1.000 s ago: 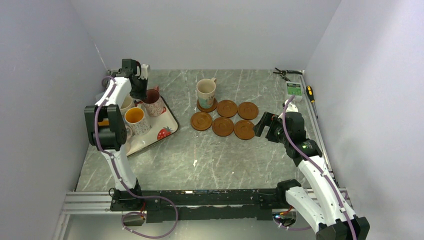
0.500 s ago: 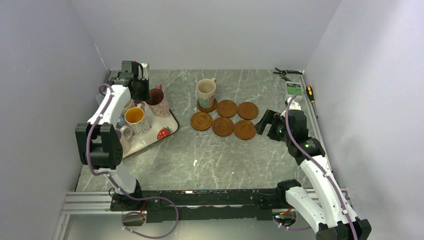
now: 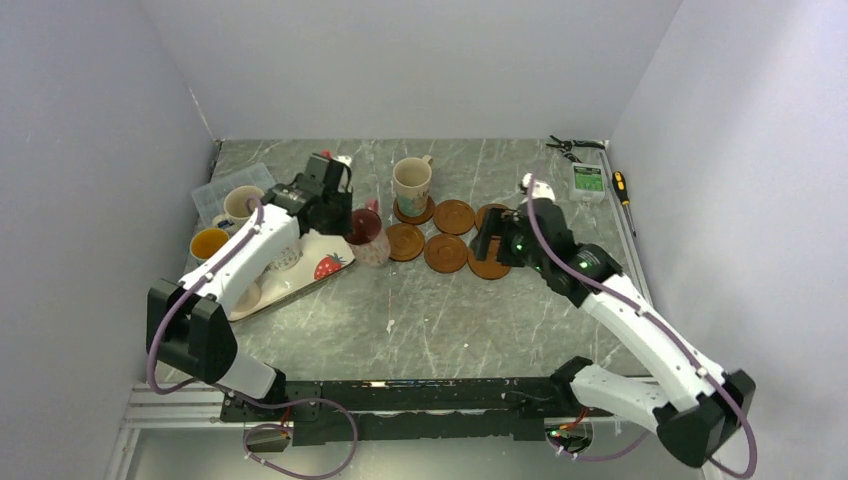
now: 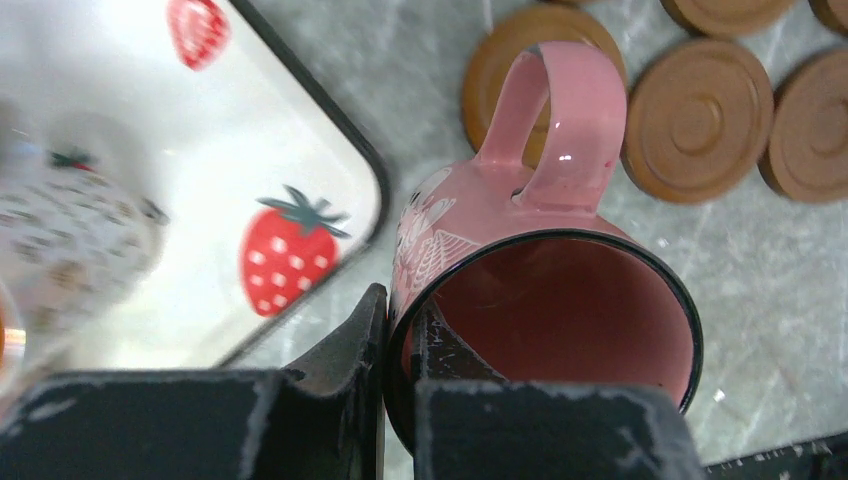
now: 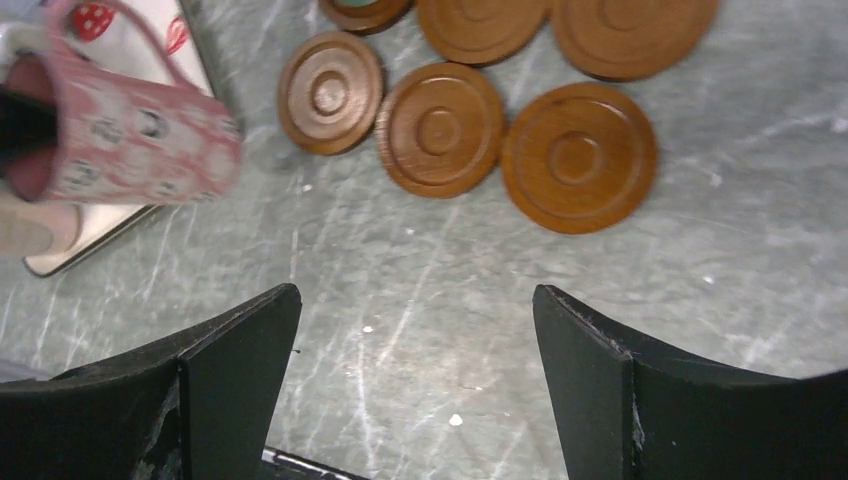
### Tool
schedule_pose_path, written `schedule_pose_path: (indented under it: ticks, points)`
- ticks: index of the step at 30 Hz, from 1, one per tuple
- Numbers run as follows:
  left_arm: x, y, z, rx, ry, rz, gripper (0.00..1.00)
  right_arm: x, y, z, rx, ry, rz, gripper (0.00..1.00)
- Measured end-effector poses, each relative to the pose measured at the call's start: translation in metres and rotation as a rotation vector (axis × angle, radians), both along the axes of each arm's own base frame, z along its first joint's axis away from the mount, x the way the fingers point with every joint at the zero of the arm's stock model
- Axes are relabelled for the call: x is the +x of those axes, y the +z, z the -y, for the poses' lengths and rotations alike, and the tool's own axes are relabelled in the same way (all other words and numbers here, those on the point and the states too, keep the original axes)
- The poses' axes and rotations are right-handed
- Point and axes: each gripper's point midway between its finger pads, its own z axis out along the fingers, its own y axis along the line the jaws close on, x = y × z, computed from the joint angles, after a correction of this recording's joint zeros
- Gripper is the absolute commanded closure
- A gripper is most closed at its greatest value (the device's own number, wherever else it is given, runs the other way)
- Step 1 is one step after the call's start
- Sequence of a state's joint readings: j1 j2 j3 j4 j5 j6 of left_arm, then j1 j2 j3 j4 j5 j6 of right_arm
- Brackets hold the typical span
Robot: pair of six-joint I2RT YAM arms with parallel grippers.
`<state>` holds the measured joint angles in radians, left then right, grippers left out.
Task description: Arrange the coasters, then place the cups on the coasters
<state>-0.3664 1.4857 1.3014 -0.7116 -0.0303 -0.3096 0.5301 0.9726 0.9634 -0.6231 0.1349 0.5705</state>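
My left gripper [image 4: 400, 322] is shut on the rim of a pink cup [image 4: 540, 300], one finger inside and one outside. The pink cup [image 3: 367, 237] hangs just right of the tray's corner, beside the nearest coaster [image 3: 405, 241]. Several brown coasters [image 5: 440, 130] lie in two rows mid-table. A cream cup [image 3: 412, 183] stands on the back-left coaster. My right gripper [image 5: 415, 300] hovers open above the table near the front-right coaster [image 5: 578, 157], holding nothing. Two more cups [image 3: 240, 205] stand at the far left.
The white strawberry-print tray [image 3: 322, 262] lies at the left, partly under my left arm. Pliers [image 3: 565, 146], a small white device [image 3: 587, 178] and a screwdriver [image 3: 620, 185] lie at the back right. Walls close in on three sides.
My left arm swung right from the tray, carrying the pink cup toward the coasters. My right gripper moved left and forward over the right coasters.
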Motion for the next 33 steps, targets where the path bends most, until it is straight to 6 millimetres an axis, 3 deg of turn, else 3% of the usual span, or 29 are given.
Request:
schedule_pose_path:
  ticks: [5,14,22,33]
  points:
    - [-0.033,-0.014,0.038,-0.023,-0.034,-0.055,0.97,0.000,0.008,-0.046,-0.030,0.087,0.002,0.10]
    - [-0.057,-0.017,0.081,0.011,-0.085,-0.044,0.97,0.001,0.001,-0.098,-0.071,0.176,-0.007,0.15]
    - [-0.072,-0.028,0.104,0.036,-0.125,-0.061,0.97,0.003,-0.017,-0.116,-0.093,0.203,-0.031,0.26]
    - [-0.074,-0.026,0.113,0.024,-0.122,-0.050,0.97,0.008,-0.051,-0.124,-0.147,0.208,-0.098,0.40]
